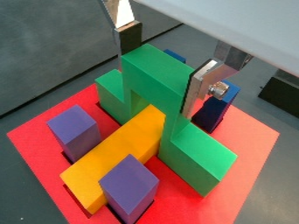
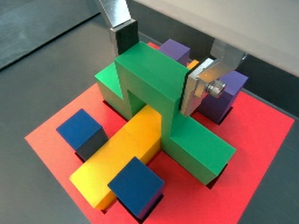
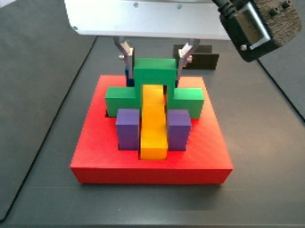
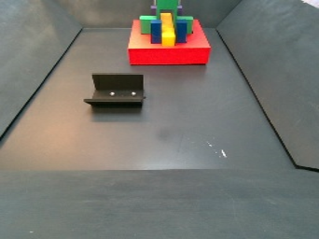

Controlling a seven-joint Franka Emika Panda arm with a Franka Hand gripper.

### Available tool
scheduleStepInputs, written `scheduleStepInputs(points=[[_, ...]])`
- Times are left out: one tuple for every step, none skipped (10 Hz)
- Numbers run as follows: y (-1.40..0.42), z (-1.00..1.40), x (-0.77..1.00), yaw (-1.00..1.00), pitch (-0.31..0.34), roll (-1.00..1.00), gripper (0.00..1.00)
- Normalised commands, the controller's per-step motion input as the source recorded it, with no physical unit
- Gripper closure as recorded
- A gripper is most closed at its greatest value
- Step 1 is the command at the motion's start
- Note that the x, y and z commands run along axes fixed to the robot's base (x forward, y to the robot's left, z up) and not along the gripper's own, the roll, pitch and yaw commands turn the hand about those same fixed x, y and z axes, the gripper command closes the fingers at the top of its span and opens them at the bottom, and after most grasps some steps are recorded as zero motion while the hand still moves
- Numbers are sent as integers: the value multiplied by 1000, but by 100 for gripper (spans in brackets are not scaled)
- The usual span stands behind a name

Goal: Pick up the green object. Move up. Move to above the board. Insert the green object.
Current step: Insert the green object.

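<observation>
The green object (image 1: 152, 83) (image 2: 152, 79) sits on the red board (image 1: 41, 131) (image 3: 149, 165), bridging the long yellow bar (image 1: 117, 153) (image 3: 152, 120), its side cubes down in the board. My gripper (image 1: 163, 74) (image 2: 159, 70) (image 3: 154, 55) straddles the raised centre cube. It is closed: the fingers press against the sides of the cube. Far off in a side view, the board (image 4: 169, 54) and green object (image 4: 166, 13) lie at the back of the floor.
Purple blocks (image 1: 76, 129) (image 3: 127, 129) and blue blocks (image 2: 82, 131) (image 1: 216, 109) stand in the board beside the yellow bar. The black fixture (image 3: 205, 61) lies behind the board. The fixture (image 4: 116, 91) stands mid-floor, well away from the board.
</observation>
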Motion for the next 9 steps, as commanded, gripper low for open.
scheduleStepInputs(points=[[0,-60,0,134,-100,0,100],[63,-66,-46,123,-110,0,100],[86,-71,-234,89,-139,-59,100],[109,-29,-303,60,-151,-110,100],[103,0,-223,60,-146,-151,100],[0,-9,-131,0,-126,-99,100],[0,-71,0,0,-90,-14,100],[-29,-260,60,46,-56,0,100],[-43,-414,206,60,-63,0,100]])
